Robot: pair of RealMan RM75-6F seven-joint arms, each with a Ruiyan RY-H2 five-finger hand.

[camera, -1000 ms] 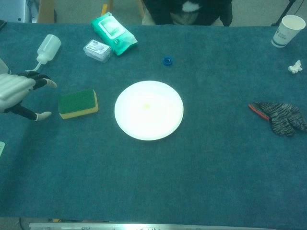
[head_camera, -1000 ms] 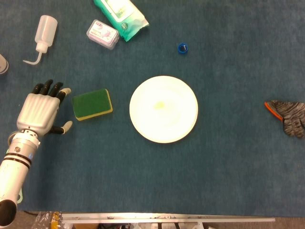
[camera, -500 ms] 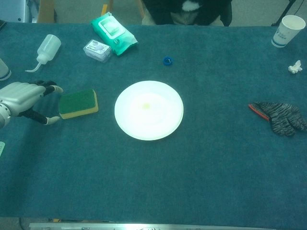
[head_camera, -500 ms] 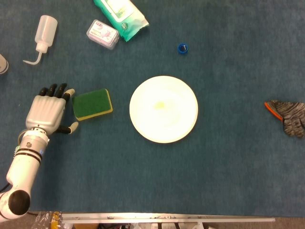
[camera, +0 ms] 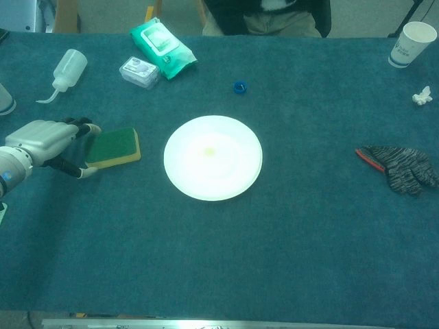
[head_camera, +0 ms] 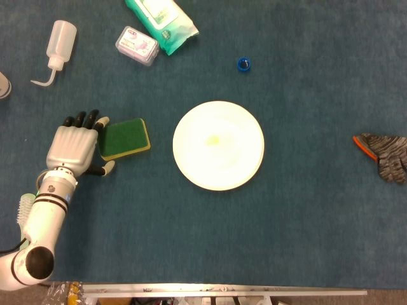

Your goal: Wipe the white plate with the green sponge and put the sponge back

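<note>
At left of centre in the head view, the green sponge [head_camera: 125,139] lies flat on the desk [head_camera: 305,216], a rounded rectangle with a dark, coarse-looking scouring face over a yellow foam layer. We see the left hand [head_camera: 75,145] right against its left edge, fingers [head_camera: 88,119] apart and reaching toward the sponge's near corner, thumb low beside the lower edge; it holds nothing yet, and whether the fingertips actually touch the sponge we cannot tell. The right hand is in neither view.

Just right of the sponge, apart from it, sits the white plate [head_camera: 219,145], round, smooth and shallow, with a faint yellowish smear near its middle. We judge the step in hand to be the grasp. To do it well, we would close fingers and thumb across the sponge's short sides, squeezing the soft foam only enough to lift it level, scouring face kept ready for the plate.

Across the upper frame lie a translucent squeeze bottle [head_camera: 56,46] with a bent nozzle, a small clear plastic box [head_camera: 137,45], a soft green wipes pack [head_camera: 161,23] and a blue cap [head_camera: 244,64]. A knitted grey glove [head_camera: 386,152] with an orange cuff rests at the right edge. The chest view adds a paper cup [camera: 412,44] at upper right. The desk wears a napped blue-green cloth.
</note>
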